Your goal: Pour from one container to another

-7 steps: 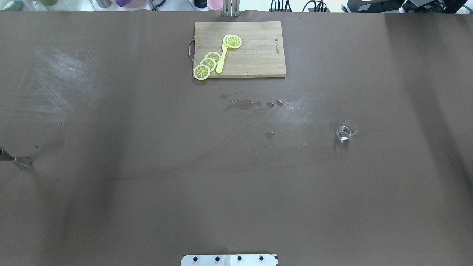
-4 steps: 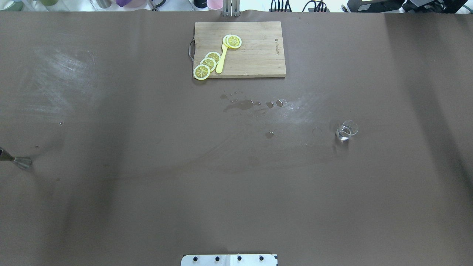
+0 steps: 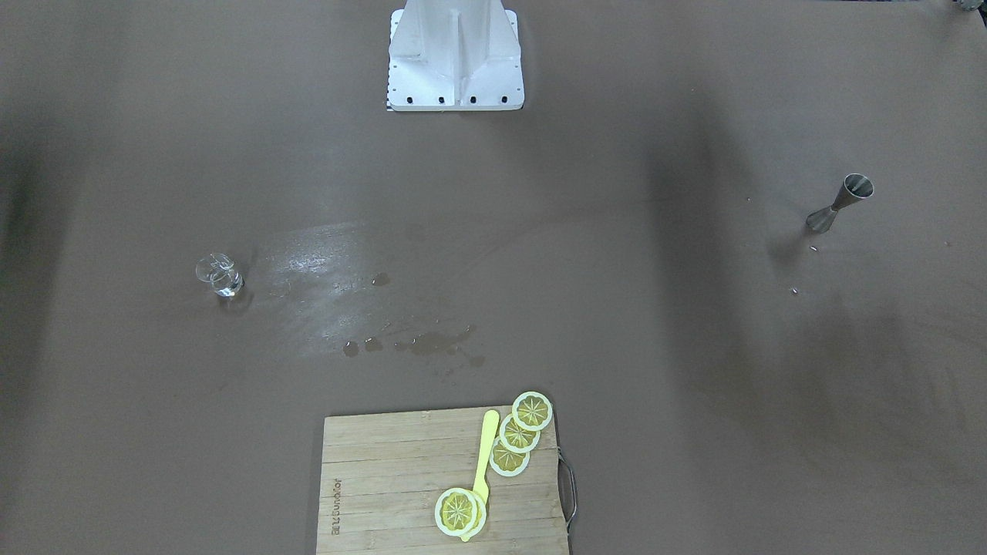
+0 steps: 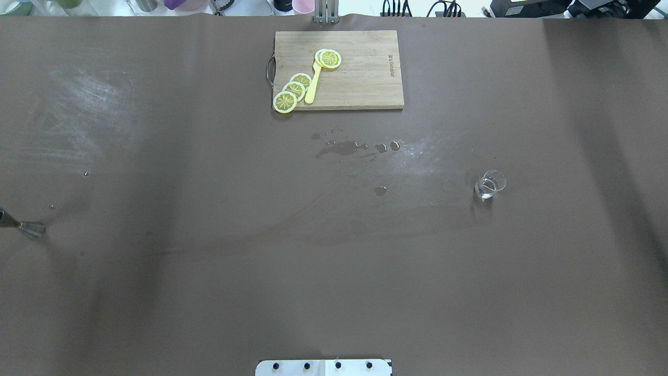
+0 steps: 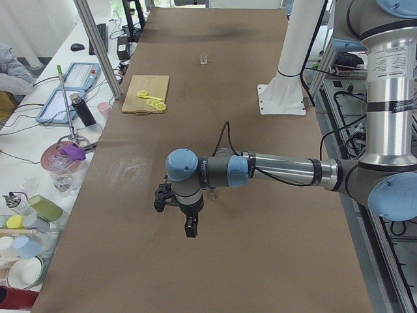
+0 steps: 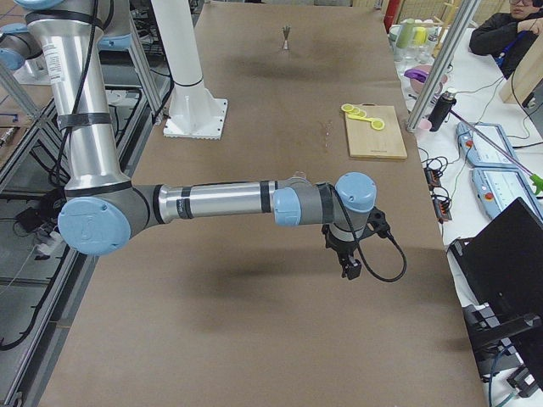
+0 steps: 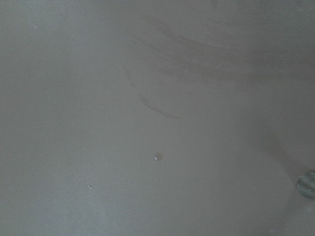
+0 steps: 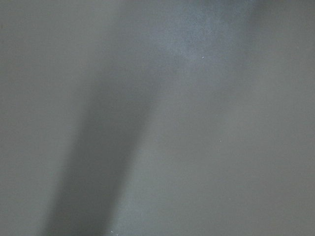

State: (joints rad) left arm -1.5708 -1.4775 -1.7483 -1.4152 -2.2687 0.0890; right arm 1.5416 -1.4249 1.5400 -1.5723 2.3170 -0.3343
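Observation:
A small clear glass (image 4: 489, 184) with a little liquid stands on the table's right half, also seen in the front-facing view (image 3: 220, 276). A metal jigger (image 4: 28, 228) stands upright at the far left edge, shown whole in the front-facing view (image 3: 839, 203). My left gripper (image 5: 190, 228) shows only in the exterior left view, hanging above the table; I cannot tell whether it is open or shut. My right gripper (image 6: 349, 270) shows only in the exterior right view, also above bare table, state unclear. Neither is near a container. Both wrist views show the brown surface, the left one also part of the jigger at its right edge.
A wooden cutting board (image 4: 365, 78) lies at the far middle with lemon slices (image 4: 293, 90) and a yellow spoon (image 4: 313, 83). Wet puddles (image 4: 342, 148) mark the table between the board and the glass. The robot's white base plate (image 4: 323, 367) sits at the near edge.

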